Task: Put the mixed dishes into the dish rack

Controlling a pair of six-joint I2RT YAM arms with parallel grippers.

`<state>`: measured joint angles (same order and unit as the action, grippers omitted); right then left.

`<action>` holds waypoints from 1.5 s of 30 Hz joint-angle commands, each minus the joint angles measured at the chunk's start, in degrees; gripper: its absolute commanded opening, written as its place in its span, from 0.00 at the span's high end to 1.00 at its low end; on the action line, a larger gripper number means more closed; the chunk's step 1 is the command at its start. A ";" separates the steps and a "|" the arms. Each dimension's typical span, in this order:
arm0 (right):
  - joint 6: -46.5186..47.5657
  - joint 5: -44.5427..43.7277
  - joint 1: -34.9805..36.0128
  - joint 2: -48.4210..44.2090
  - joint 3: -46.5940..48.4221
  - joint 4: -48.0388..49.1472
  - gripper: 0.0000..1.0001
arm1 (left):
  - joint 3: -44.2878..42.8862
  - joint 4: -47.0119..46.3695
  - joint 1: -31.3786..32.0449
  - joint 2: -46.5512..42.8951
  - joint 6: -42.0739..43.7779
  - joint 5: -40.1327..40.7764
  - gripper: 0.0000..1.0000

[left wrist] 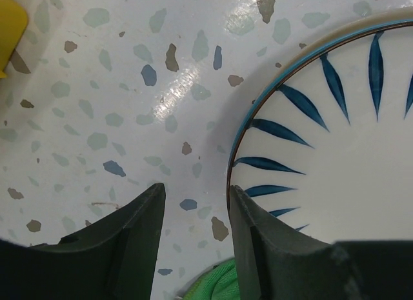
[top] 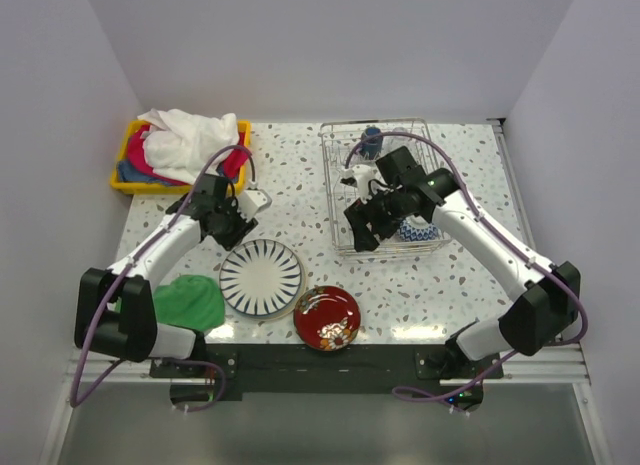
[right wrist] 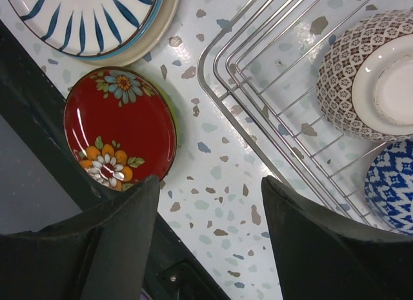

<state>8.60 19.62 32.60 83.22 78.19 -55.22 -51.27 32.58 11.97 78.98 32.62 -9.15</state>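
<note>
The large striped plate lies flat near the table's front, with the red floral plate just right of it at the edge. My left gripper hovers at the striped plate's upper left. In the left wrist view the left gripper is open with only bare table and a bit of green cloth showing between its fingers, and the plate's rim runs just beside the right finger. My right gripper hangs open over the dish rack's front left corner, holding nothing. Inside the dish rack are a brown patterned bowl, a blue-white bowl and a dark blue mug.
A green cloth lies left of the striped plate, touching its edge. A yellow bin of cloths stands at the back left. White walls close in the table on three sides. The black front rail runs just below the red plate.
</note>
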 commanded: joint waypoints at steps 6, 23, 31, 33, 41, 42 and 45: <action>-4.11 0.34 -0.26 1.06 6.88 5.38 0.30 | -4.19 3.98 -0.63 -0.23 -0.19 -6.49 0.51; -11.15 -10.39 -7.82 11.00 26.41 10.75 0.25 | -3.93 8.21 -1.07 4.60 4.56 -8.78 0.50; -10.97 -7.23 -7.90 8.98 20.34 10.84 0.25 | -3.75 6.09 -1.07 7.68 4.55 -7.73 0.51; -10.89 -6.96 -7.90 8.80 19.55 11.01 0.25 | -4.36 6.53 -1.07 8.73 5.08 -7.90 0.54; -9.22 -4.42 -7.82 8.27 15.59 11.63 0.27 | -7.79 8.38 -1.16 11.02 5.87 -8.26 1.00; -8.95 -4.15 -7.81 8.45 15.59 11.45 0.27 | -8.49 8.29 -1.16 10.41 5.87 -8.17 1.00; -8.95 -3.27 -7.81 9.76 16.20 11.10 0.27 | -10.16 8.47 -1.16 9.70 5.96 -7.99 1.00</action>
<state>-1.28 13.50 24.69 94.32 93.69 -45.12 -57.67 41.01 10.96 89.49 37.17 -17.19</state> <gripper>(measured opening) 0.734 0.030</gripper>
